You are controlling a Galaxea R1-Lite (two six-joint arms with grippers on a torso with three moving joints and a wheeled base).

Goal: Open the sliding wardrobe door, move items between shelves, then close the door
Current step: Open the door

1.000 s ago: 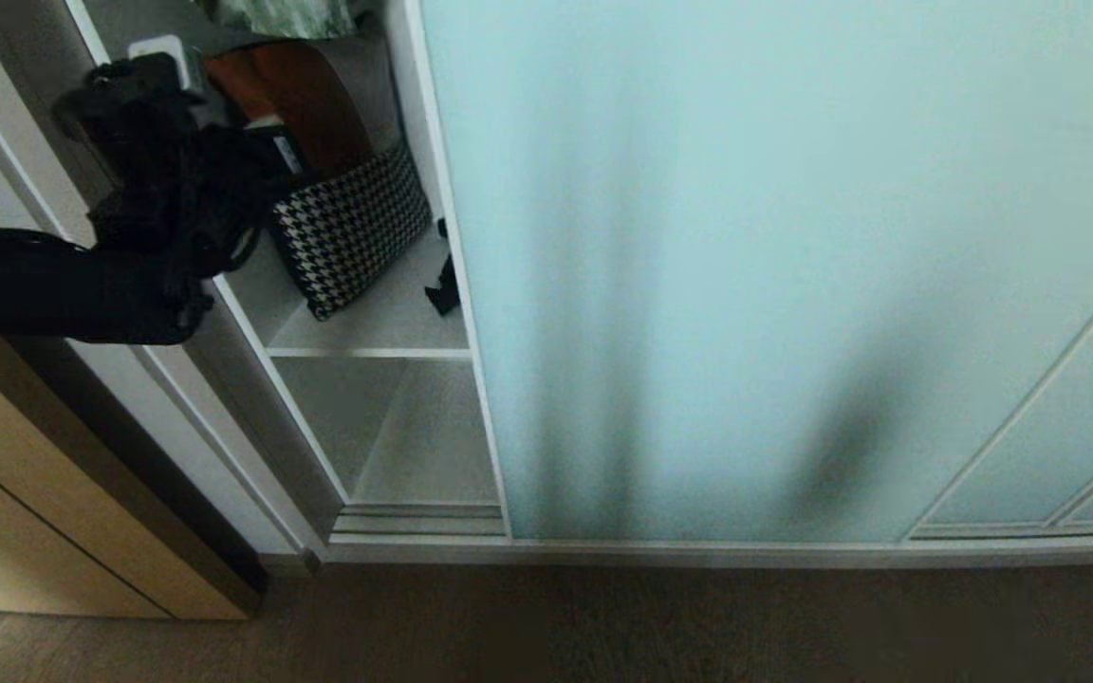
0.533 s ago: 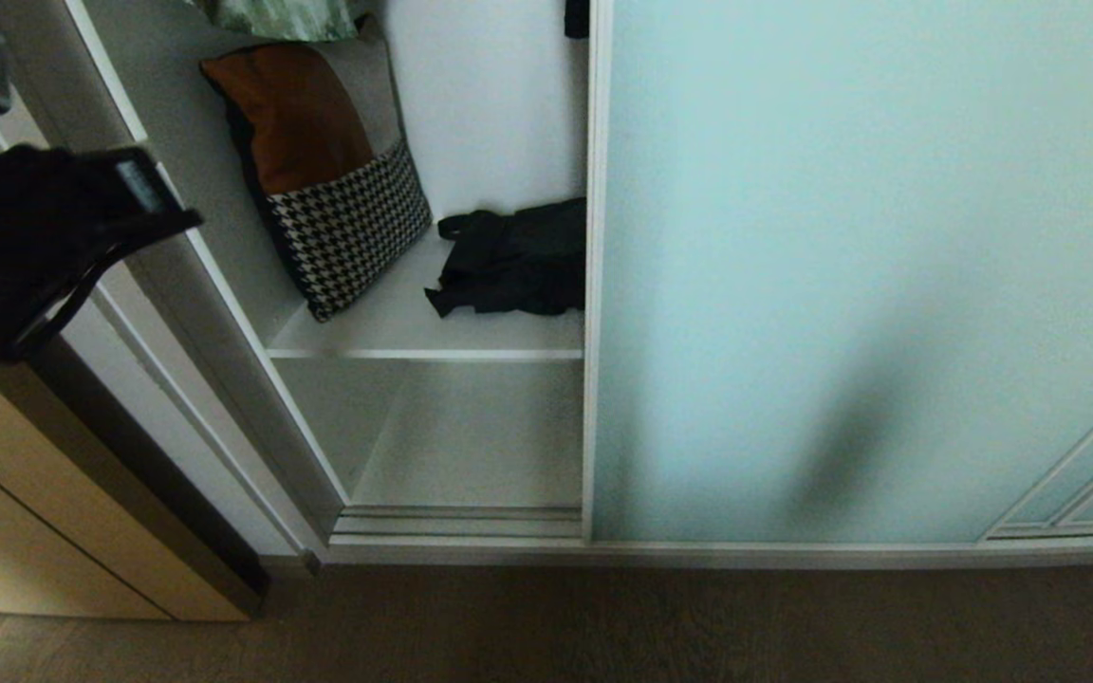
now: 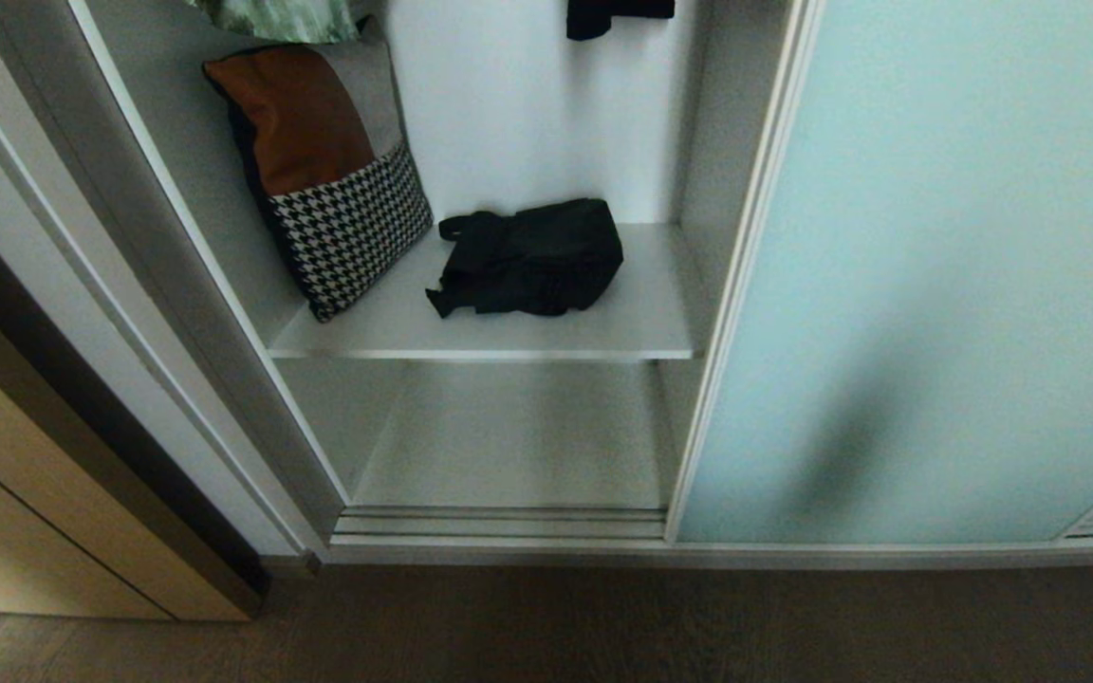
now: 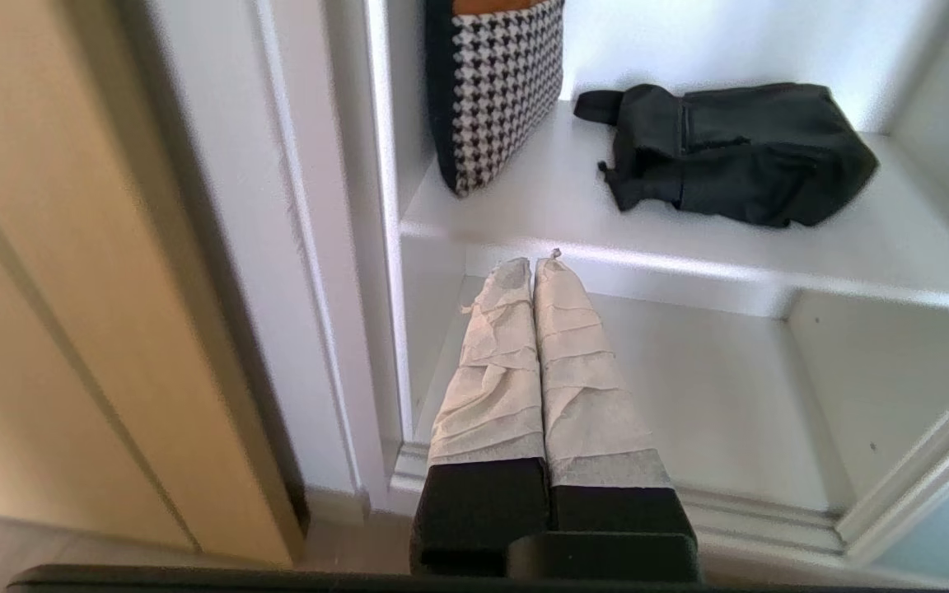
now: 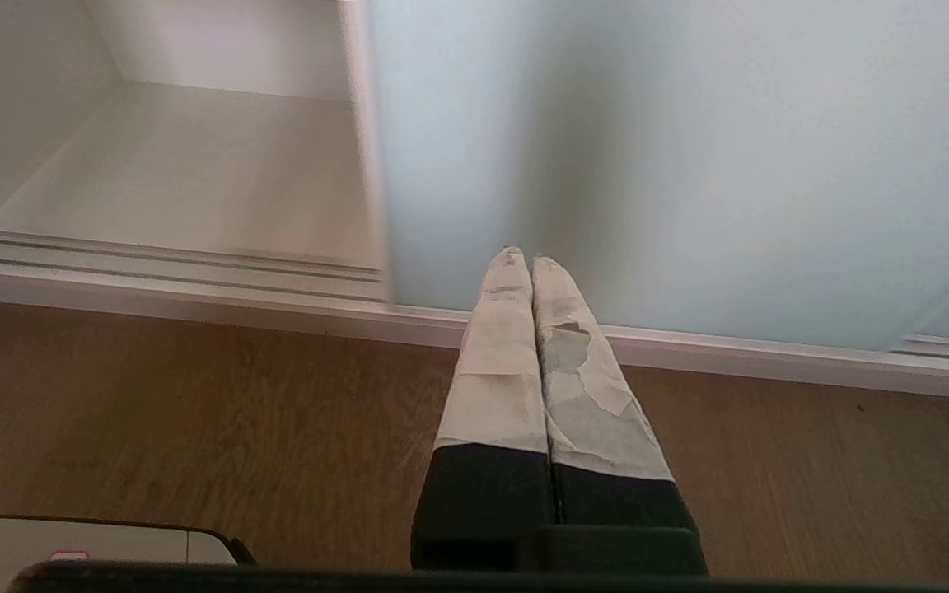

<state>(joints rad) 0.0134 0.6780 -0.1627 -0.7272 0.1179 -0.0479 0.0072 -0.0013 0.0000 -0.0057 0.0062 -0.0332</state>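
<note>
Wrist views only: left pincer pressed shut, empty, outside the lower shelf; right pincer shut, empty, over wood floor facing the sliding wardrobe door. Head view shows neither pincer. Door slid right, compartment open. Black fabric bundle lies on the upper shelf, beside the houndstooth cushion leaning on the side wall. Dark item above is cut off.

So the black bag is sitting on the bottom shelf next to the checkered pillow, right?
Not quite. The black bag is next to the checkered pillow, but on the upper shelf, not the bottom one. The bottom shelf has nothing on it. The head view shows this.
</note>
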